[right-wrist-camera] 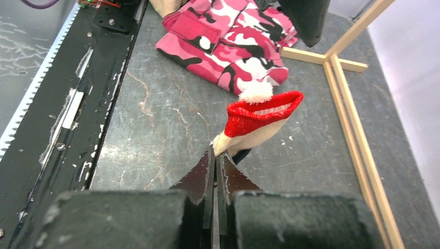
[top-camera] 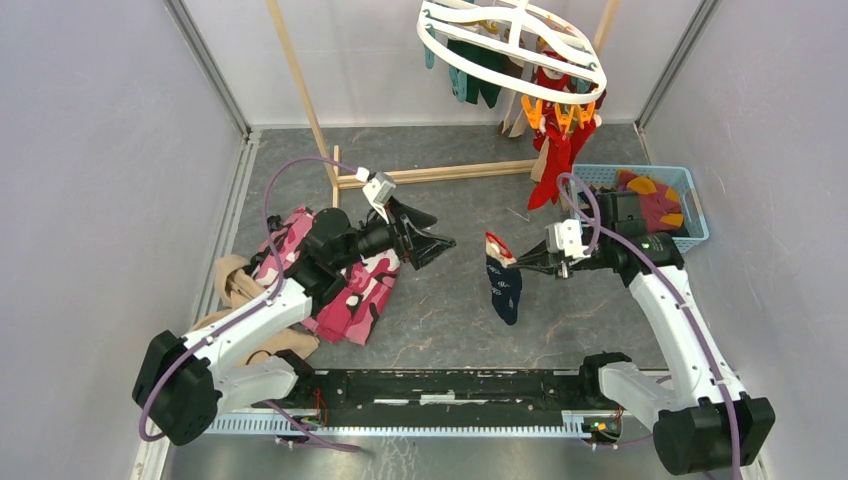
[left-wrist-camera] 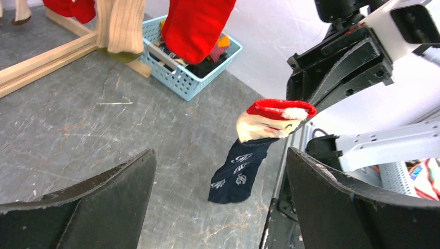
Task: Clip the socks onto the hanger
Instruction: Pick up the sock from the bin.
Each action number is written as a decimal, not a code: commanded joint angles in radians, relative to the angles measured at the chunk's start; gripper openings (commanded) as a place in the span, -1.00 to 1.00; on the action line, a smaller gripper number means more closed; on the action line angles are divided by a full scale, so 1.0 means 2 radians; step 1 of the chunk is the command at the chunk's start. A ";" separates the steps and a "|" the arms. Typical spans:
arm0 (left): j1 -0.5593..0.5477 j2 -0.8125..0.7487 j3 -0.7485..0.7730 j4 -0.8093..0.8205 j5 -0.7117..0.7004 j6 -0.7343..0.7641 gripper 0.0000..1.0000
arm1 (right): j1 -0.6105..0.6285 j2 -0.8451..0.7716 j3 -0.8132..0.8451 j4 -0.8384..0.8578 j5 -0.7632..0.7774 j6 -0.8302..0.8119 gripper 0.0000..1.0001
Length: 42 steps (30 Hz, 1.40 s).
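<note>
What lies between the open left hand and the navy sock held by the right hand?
Nothing: bare table separates left hand from sock, per top view.

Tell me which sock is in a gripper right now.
The navy sock with the red-and-cream cuff, pinched at the cuff by the right gripper. The others hang from the hanger or lie in the blue basket.

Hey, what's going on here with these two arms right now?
The right gripper is pinched shut on the top of a navy sock with a red cuff, letting it hang. The left gripper is wide open beside it, holding nothing. Several socks already hang clipped on the white hanger; more sit in the blue basket.
</note>
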State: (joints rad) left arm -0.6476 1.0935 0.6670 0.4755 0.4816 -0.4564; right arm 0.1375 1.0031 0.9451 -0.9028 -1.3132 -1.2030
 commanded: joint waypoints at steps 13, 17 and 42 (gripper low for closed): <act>-0.036 0.033 0.163 0.015 -0.048 -0.089 0.89 | -0.058 0.016 0.107 -0.050 -0.044 0.011 -1.00; -0.069 0.048 0.206 -0.040 -0.106 -0.060 0.89 | -0.066 0.019 0.117 -0.040 -0.037 0.033 -1.00; -0.140 0.076 0.286 -0.118 -0.229 0.038 0.85 | -0.066 -0.016 0.073 0.099 0.002 0.197 -1.00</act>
State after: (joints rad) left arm -0.9459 1.2839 1.1507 0.2409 -0.0013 -0.4076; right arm 0.0101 0.9844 1.1049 -0.7029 -1.3010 -0.7982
